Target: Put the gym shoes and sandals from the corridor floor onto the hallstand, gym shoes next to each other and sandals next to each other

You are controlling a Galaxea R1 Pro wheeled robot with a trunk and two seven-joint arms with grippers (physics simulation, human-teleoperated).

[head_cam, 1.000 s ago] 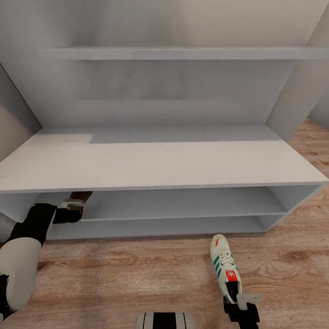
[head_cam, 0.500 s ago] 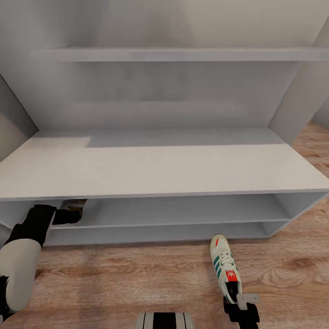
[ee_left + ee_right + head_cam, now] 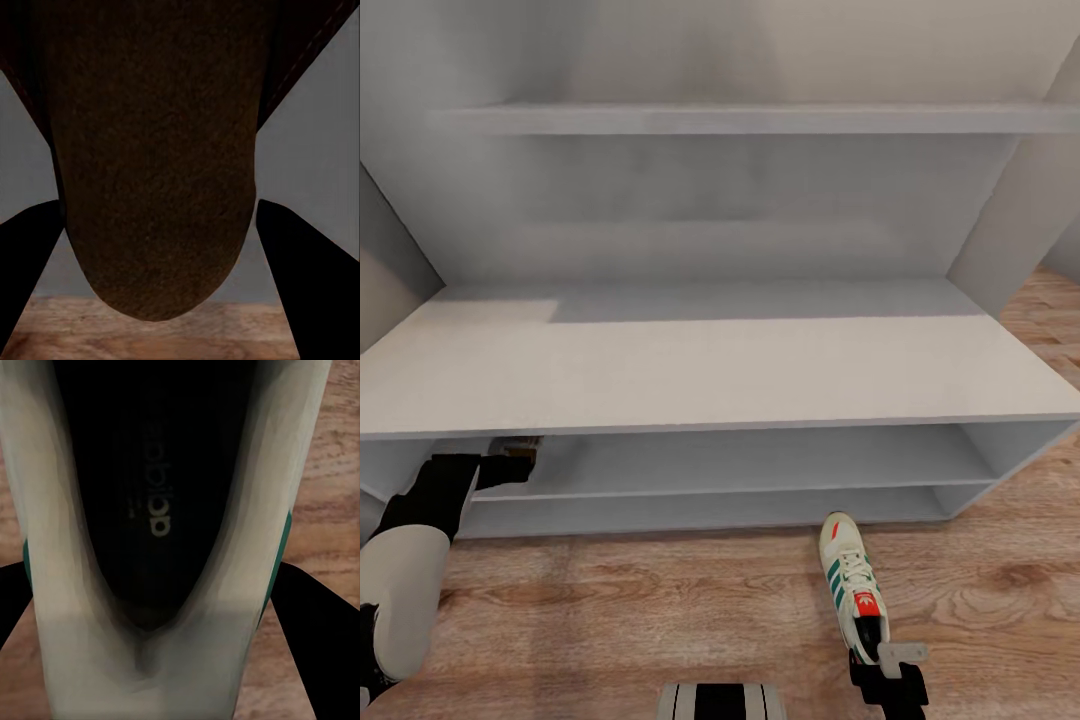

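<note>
Wood-plank floor (image 3: pixel 660 600); right end effector (image 3: pixel 887 668) clamps sneaker (image 3: pixel 852 585), left (image 3: pixel 510 462) clamps suede sandal (image 3: pixel 157 172).

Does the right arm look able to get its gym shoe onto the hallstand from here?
Probably yes. The right hand grips the gym shoe at the heel, toe towards the hallstand, with bare corridor floor between and open shelves ahead.

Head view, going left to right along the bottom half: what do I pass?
Left arm → sandal held into the hallstand's upper shelf tier → gym shoe over the corridor floor → right gripper at its heel.
</note>
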